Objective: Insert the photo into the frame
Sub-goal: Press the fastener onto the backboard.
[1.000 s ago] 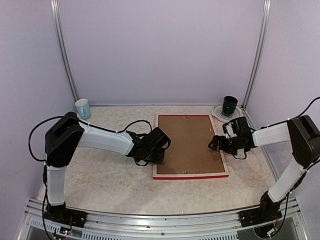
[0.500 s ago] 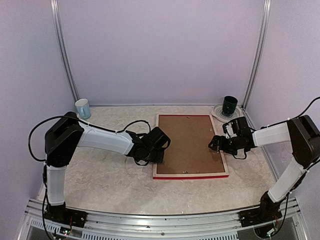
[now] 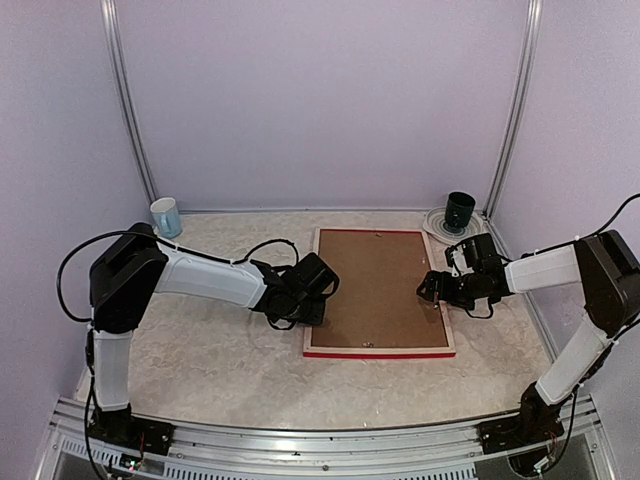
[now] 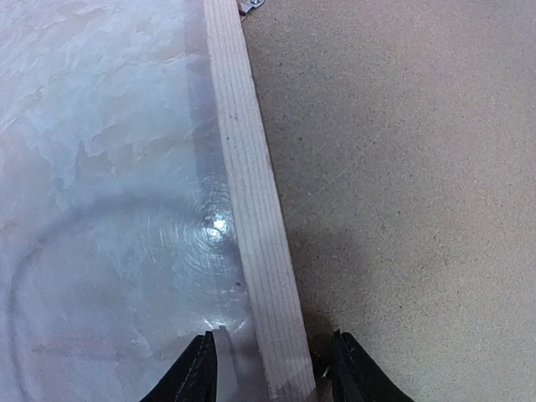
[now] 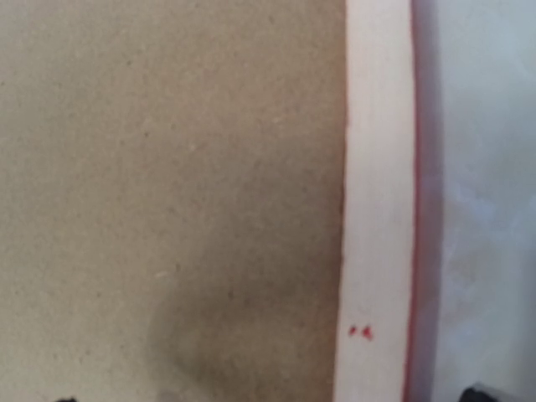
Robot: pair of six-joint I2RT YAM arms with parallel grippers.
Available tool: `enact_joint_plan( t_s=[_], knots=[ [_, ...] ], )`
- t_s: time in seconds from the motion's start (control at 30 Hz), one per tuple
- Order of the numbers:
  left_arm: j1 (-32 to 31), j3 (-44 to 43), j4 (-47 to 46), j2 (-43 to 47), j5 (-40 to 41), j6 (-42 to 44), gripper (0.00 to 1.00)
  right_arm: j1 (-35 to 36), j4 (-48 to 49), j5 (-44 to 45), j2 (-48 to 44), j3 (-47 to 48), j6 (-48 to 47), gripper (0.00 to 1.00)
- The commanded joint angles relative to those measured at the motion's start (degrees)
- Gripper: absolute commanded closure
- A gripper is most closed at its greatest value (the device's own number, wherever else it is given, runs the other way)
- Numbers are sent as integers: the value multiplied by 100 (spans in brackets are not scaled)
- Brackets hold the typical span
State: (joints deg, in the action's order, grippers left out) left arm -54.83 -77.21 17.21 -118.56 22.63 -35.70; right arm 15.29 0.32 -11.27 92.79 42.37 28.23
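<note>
The frame (image 3: 380, 352) lies face down on the table, pale wood back up, red edge showing at the front. A plain brown backing board (image 3: 375, 285) fills it. The photo is hidden. My left gripper (image 3: 312, 312) is open and straddles the frame's left rail (image 4: 251, 193), one finger over the table and one over the backing board (image 4: 402, 167). My right gripper (image 3: 432, 288) sits low over the right rail (image 5: 377, 167), jaws wide apart, only the fingertip ends showing at the bottom corners of the right wrist view.
A white and blue mug (image 3: 166, 216) stands at the back left. A dark green cup (image 3: 459, 210) stands on a plate (image 3: 436, 225) at the back right, close behind my right arm. Walls enclose the table on three sides.
The frame has shifted and turned slightly to the left. My left gripper has moved a little away along the left rail. The right arm is almost still.
</note>
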Motion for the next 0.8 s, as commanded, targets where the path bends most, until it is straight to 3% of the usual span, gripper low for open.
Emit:
enact_joint_plan(
  t_s=[0.0,0.33,0.77],
  knots=[
    [33,-111,152,-71,79,86,54,-66,-44,60,-103,-93,60,1],
    [68,-239,335,-255,46,142,67,-67,-43,61,-95,-85,60,1],
    [16,-74,318,-248,-177,204,74,-70,-46,85,-92,-93,73,1]
  ],
)
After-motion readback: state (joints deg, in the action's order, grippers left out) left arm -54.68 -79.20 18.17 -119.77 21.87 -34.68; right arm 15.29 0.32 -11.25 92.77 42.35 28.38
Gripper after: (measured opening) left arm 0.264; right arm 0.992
